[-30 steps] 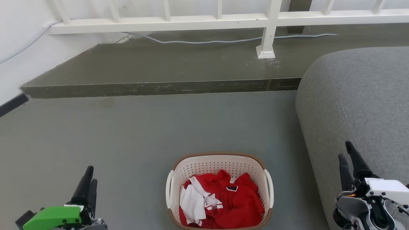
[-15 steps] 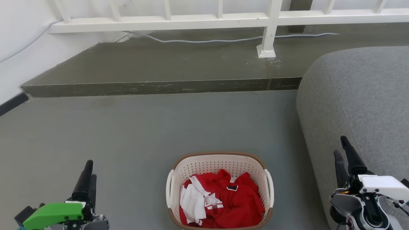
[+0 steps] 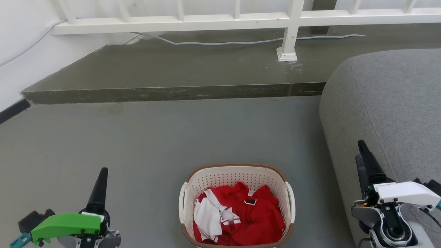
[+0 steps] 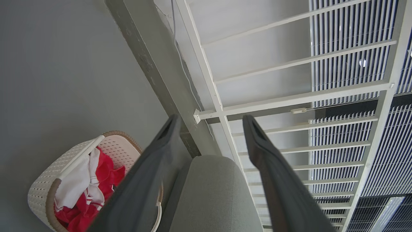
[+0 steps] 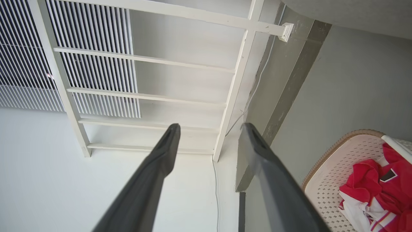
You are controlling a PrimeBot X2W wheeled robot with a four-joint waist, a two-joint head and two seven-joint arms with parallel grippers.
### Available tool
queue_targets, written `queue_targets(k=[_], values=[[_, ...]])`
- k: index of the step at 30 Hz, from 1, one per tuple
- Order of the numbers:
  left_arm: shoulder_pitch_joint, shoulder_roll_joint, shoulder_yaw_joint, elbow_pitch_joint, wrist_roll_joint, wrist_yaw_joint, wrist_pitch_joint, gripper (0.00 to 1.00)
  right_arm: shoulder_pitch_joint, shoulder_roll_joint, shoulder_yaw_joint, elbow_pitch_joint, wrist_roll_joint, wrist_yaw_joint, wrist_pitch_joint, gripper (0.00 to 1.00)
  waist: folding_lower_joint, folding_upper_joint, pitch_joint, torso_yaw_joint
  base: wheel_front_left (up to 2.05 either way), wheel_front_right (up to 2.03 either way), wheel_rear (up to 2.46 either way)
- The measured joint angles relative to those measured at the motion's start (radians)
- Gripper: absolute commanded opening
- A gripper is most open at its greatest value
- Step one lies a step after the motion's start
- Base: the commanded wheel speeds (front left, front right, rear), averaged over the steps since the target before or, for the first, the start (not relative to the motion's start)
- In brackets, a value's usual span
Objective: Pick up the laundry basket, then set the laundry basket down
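The laundry basket [image 3: 237, 176] stands on the grey floor at the bottom centre of the head view, cream and perforated with a brown rim and white side handles. Red and white clothes [image 3: 248, 217] lie inside it. My left gripper [image 3: 102, 172] is to its left, well apart from it, fingers pointing up. My right gripper [image 3: 360, 150] is to its right, in front of the sofa. Both hold nothing. In the left wrist view the left gripper [image 4: 209, 119] is open with the basket [image 4: 42, 190] low left. In the right wrist view the right gripper [image 5: 209, 127] is open with the basket [image 5: 334, 161] low right.
A grey sofa [image 3: 389, 103] fills the right side, close to the basket and my right arm. A raised dark step [image 3: 172, 93] runs across behind, with a white railing [image 3: 241, 22] and a pale cable [image 3: 224, 43] on it. A white wall [image 3: 20, 51] is at the left.
Both grippers have risen in the head view and rolled, so each pair of fingers now nearly lines up. The right one also shifted left. The basket has not moved.
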Motion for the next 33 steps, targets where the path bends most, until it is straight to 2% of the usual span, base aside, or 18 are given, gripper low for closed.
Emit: queue_targets(k=[9,15,33], values=[[-0.003,0.017,-0.044,-0.003,0.121,0.000,-0.030,1.00,-0.020,-0.026,0.058,-0.015,-0.124,0.000,-0.029,1.00,0.0000,0.0000,0.003,0.000,0.00,0.00,0.00],[-0.009,0.041,-0.060,-0.002,0.254,0.000,-0.048,1.00,-0.037,-0.040,0.068,-0.030,-0.238,0.000,-0.049,1.00,0.0000,0.0000,0.003,0.001,0.00,0.00,0.00],[-0.018,0.036,-0.103,-0.027,0.555,0.024,-0.107,1.00,-0.039,-0.052,0.132,-0.044,-0.550,0.000,-0.107,1.00,0.0000,0.0000,0.003,0.005,0.00,0.00,0.00]])
